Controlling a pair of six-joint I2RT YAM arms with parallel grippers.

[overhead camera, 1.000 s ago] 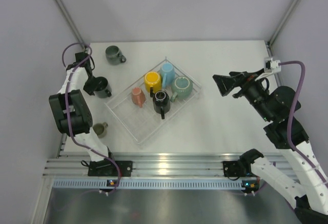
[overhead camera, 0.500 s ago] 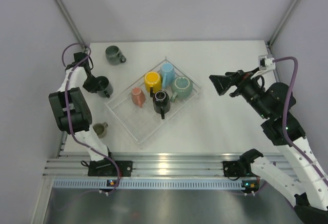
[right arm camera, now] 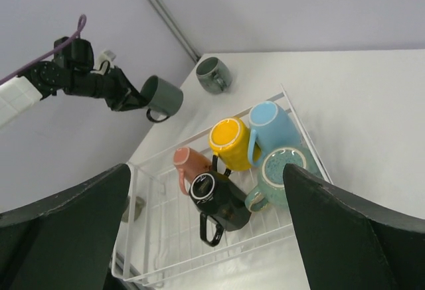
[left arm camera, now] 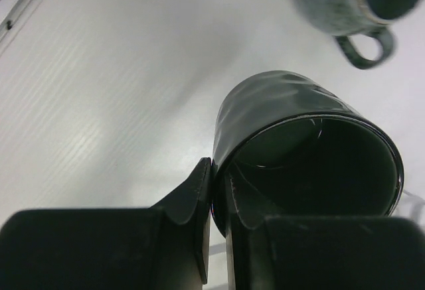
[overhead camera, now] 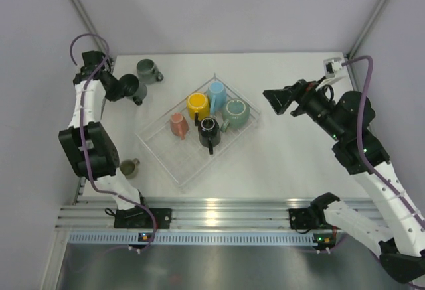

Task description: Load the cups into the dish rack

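Observation:
My left gripper [overhead camera: 120, 87] is shut on the rim of a dark green mug [overhead camera: 133, 89], one finger inside and one outside [left arm camera: 219, 197]. It holds the mug [left arm camera: 312, 150] up off the table, tipped on its side, next to a grey-green mug [overhead camera: 147, 71] standing at the far left. The clear dish rack [overhead camera: 174, 162] holds the yellow [overhead camera: 198, 104], light blue [overhead camera: 217, 93], teal [overhead camera: 235, 111], pink [overhead camera: 178, 125] and black [overhead camera: 208, 131] mugs. A small olive mug [overhead camera: 129, 166] sits near left. My right gripper [overhead camera: 279, 101] is open and empty, raised right of the rack [right arm camera: 159, 243].
The left wall and a slanted frame post [overhead camera: 83, 14] stand close behind my left arm. The aluminium rail [overhead camera: 212, 214] runs along the near edge. The rack's near half has only bare slots [right arm camera: 172, 237].
My left gripper has lifted the dark green mug from beside the rack's left corner and carried it toward the far left, near the grey-green mug. My right gripper has shifted slightly left.

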